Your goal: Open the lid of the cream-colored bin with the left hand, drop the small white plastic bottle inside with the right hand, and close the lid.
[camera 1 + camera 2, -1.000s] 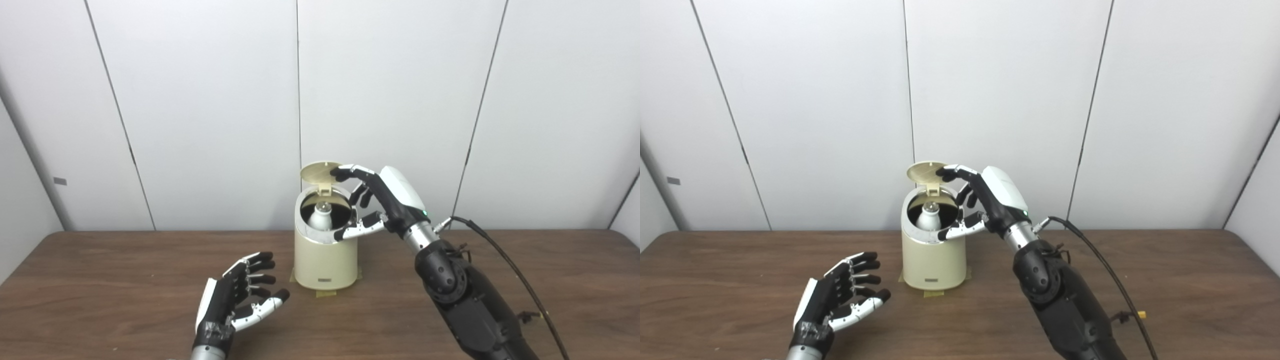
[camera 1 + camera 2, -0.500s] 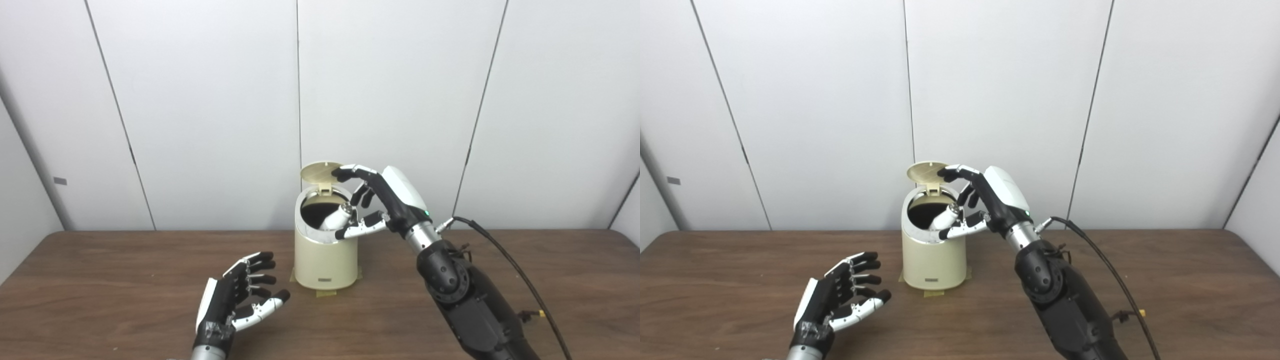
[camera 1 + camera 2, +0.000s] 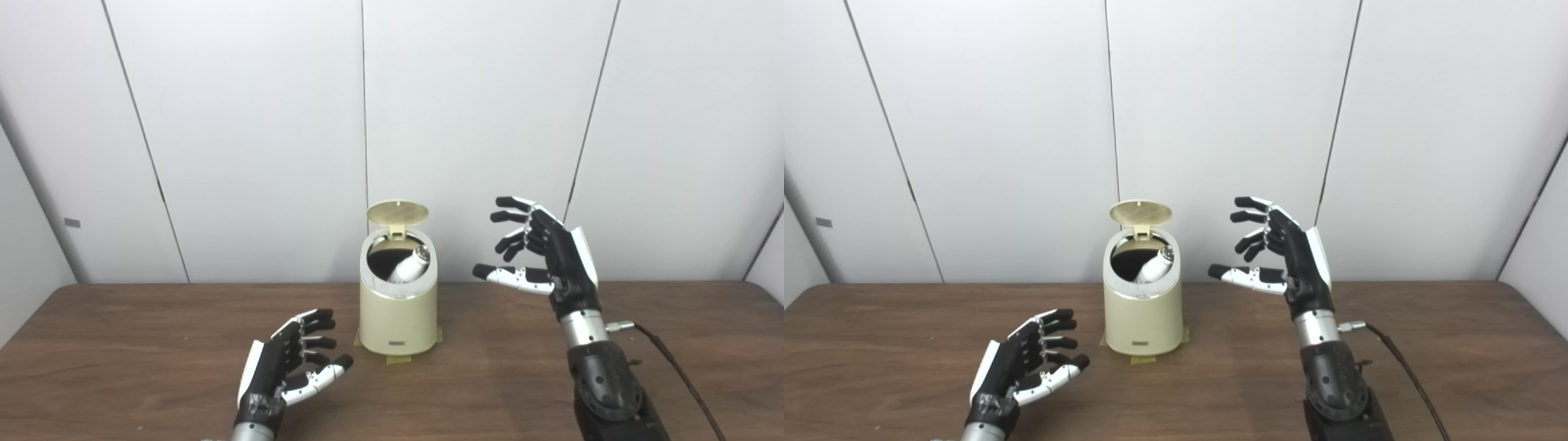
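The cream-colored bin [image 3: 397,318] stands at the middle of the table with its round lid [image 3: 397,214] tipped up at the back. Inside the dark opening the small white plastic bottle [image 3: 409,267] leans against the right rim, cap end up. My right hand [image 3: 542,254] hovers open to the right of the bin, fingers spread toward it, holding nothing and apart from the lid. My left hand [image 3: 288,364] rests low over the table, front left of the bin, open and empty.
The bin sits on yellow tape tabs [image 3: 398,359] on the brown wooden table [image 3: 122,343]. A black cable [image 3: 680,380] runs from my right wrist off the lower right. White wall panels [image 3: 245,122] close off the back.
My right hand has pulled away from the lid and bin rim, moving right, and turned upright. The bottle tipped from upright to leaning on the right rim. The left hand has not moved.
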Controlling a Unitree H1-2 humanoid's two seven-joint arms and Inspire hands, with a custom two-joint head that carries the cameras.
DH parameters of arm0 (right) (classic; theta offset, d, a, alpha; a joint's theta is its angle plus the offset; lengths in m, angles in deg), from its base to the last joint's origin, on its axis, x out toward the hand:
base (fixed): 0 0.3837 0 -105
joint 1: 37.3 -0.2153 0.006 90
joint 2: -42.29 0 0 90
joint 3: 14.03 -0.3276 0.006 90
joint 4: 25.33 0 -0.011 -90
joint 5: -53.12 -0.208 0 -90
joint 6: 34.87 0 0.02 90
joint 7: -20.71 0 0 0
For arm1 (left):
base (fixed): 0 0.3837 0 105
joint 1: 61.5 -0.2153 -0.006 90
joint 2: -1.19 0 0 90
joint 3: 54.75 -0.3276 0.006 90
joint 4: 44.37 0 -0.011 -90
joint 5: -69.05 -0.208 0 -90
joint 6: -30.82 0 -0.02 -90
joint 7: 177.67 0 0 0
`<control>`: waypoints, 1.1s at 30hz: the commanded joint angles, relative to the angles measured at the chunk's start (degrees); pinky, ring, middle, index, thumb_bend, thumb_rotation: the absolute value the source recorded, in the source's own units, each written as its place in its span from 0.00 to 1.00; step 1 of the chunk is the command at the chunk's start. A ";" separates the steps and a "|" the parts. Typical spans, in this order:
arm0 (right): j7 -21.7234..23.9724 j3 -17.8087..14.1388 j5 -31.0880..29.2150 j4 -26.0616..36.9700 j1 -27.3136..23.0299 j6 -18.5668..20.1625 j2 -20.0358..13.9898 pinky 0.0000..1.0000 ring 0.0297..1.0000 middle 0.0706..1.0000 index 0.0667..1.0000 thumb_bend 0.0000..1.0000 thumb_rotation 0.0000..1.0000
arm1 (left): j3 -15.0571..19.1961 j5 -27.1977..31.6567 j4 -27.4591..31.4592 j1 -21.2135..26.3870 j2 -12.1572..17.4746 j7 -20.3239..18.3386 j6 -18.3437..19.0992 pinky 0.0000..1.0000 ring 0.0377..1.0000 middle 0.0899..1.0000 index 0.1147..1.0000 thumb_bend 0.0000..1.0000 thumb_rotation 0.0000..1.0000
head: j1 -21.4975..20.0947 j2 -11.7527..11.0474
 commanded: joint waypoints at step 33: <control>7.76 -3.73 -12.69 -1.89 11.24 -2.05 1.20 0.55 0.68 0.77 0.78 0.78 0.25 | -1.57 -4.95 8.65 12.23 6.35 -2.76 6.54 0.86 0.92 0.91 0.90 0.88 0.45 | 1.86 -0.70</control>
